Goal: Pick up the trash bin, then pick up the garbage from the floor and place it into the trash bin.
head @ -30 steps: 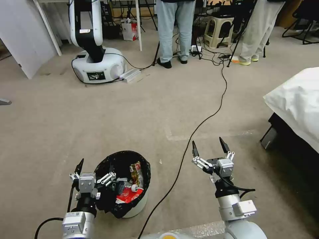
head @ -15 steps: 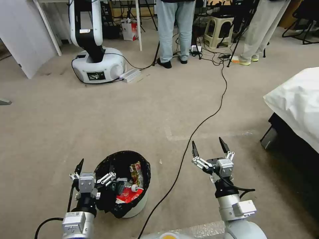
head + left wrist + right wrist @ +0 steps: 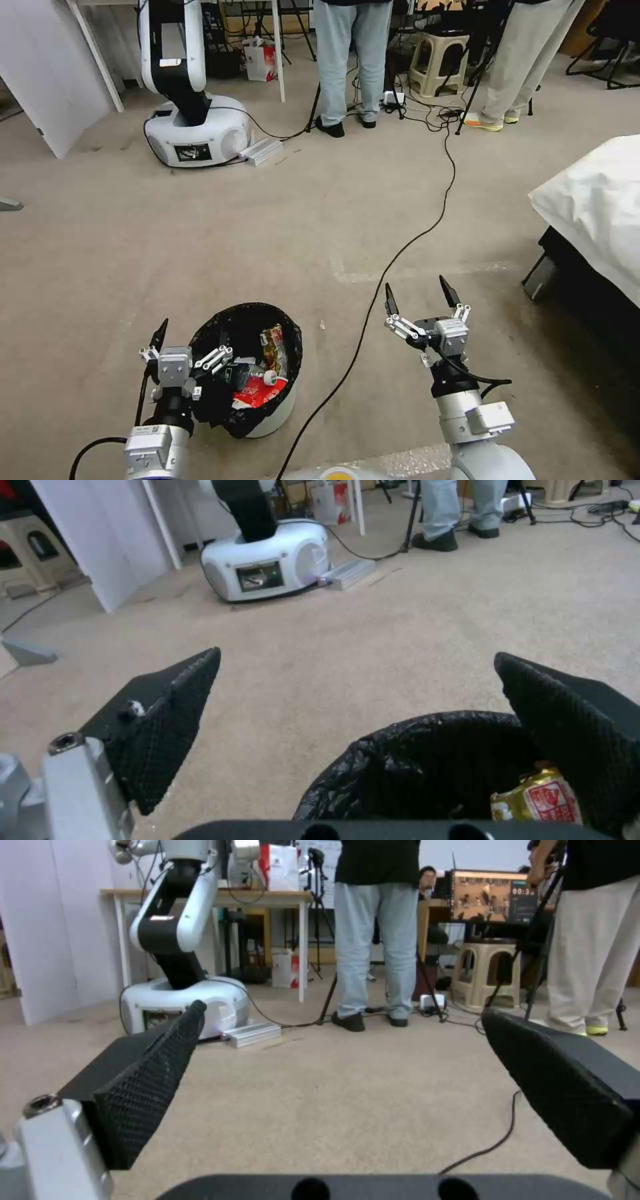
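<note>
Take the bin (image 3: 257, 373) as your landmark: it stands on the carpet low in the head view, a white bucket with a black liner folded over its rim. Inside it you can see the garbage (image 3: 261, 383): a red wrapper, a yellow-and-red snack packet leaning against the far wall, and a small white-capped bottle between them.

Your left end effector (image 3: 192, 341) is held above the bin's rim on its left side. One finger is outside the bin, the other is held above the liner, and the two are spread wide apart, so the rim is not pinched. In the left wrist view the liner (image 3: 427, 760) sits between the two dark fingers and the snack packet (image 3: 537, 802) shows just beside the inner one.

Your right end effector (image 3: 419, 299) is held to the right of the bin, well apart from it, with its fingers spread and nothing between them. A black cable (image 3: 373, 313) runs along the floor between the bin and that arm. A bed (image 3: 593, 200) lies farther right of the bin.
</note>
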